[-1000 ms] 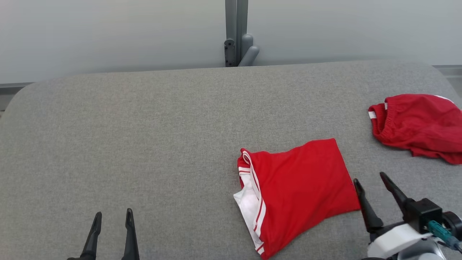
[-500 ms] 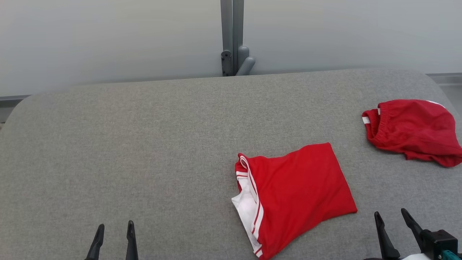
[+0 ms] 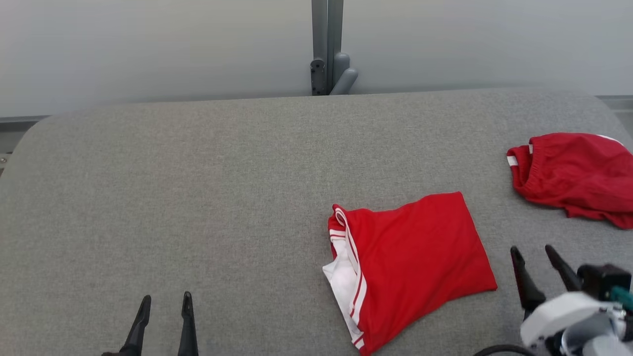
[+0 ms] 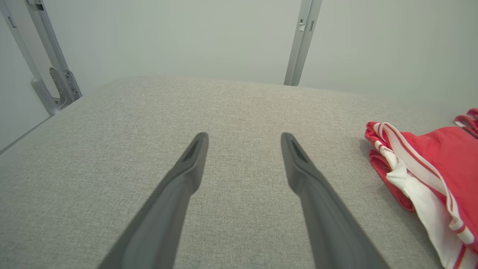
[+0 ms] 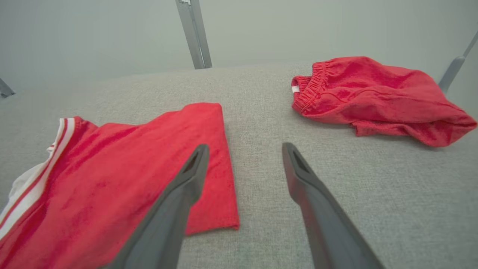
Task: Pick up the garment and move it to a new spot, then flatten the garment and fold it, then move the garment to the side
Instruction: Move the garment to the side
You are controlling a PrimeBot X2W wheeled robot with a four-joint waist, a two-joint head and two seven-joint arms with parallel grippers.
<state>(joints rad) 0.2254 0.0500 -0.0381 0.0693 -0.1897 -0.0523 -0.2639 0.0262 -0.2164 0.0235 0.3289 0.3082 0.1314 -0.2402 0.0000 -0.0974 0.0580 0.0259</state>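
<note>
folded red garment (image 3: pixel 410 267) lying flat on the grey surface (image 3: pixel 198 198), both tools spread and empty.
the folded red garment sits right of centre in the head view, a tilted rectangle with its white-striped edge and white lining turned toward the robot's left. the right tool (image 3: pixel 532 248) hovers just beside its right edge, fingers apart and pinching nothing; in the right wrist view one finger overlaps the cloth's near corner, but whether it touches cannot be told. the left tool (image 3: pixel 166 296) is at the lower left, well apart from the garment, fingers spread over bare surface. a crumpled red garment (image 3: pixel 576 173) with an elastic waistband lies near the surface's far right edge, apart from the folded one. a grey post (image 3: pixel 326 44) stands behind the surface.
</note>
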